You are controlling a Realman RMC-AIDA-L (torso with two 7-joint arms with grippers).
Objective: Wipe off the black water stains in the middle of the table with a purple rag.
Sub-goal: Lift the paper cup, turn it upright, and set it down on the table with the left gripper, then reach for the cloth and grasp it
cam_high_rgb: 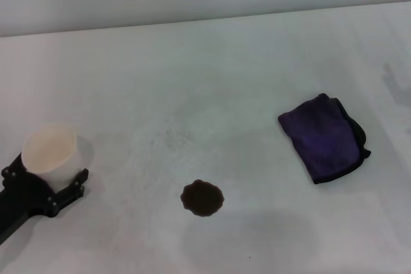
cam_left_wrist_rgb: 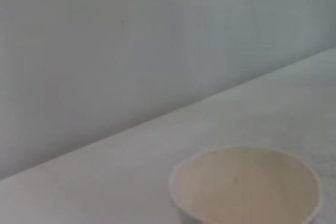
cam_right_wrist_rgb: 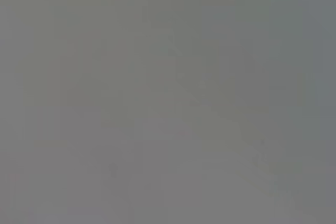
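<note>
Bare table [cam_high_rgb: 212, 81] between purple rag [cam_high_rgb: 323, 138] and black water stains [cam_high_rgb: 202, 197].

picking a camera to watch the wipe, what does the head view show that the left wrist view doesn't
Only the head view shows the black water stain, the purple rag lying folded to its right, untouched, and the left gripper opening around the cup at the table's left. Only the left wrist view shows the cup's inside up close, which looks empty. Both share the white paper cup, the white table and the wall behind it.
</note>
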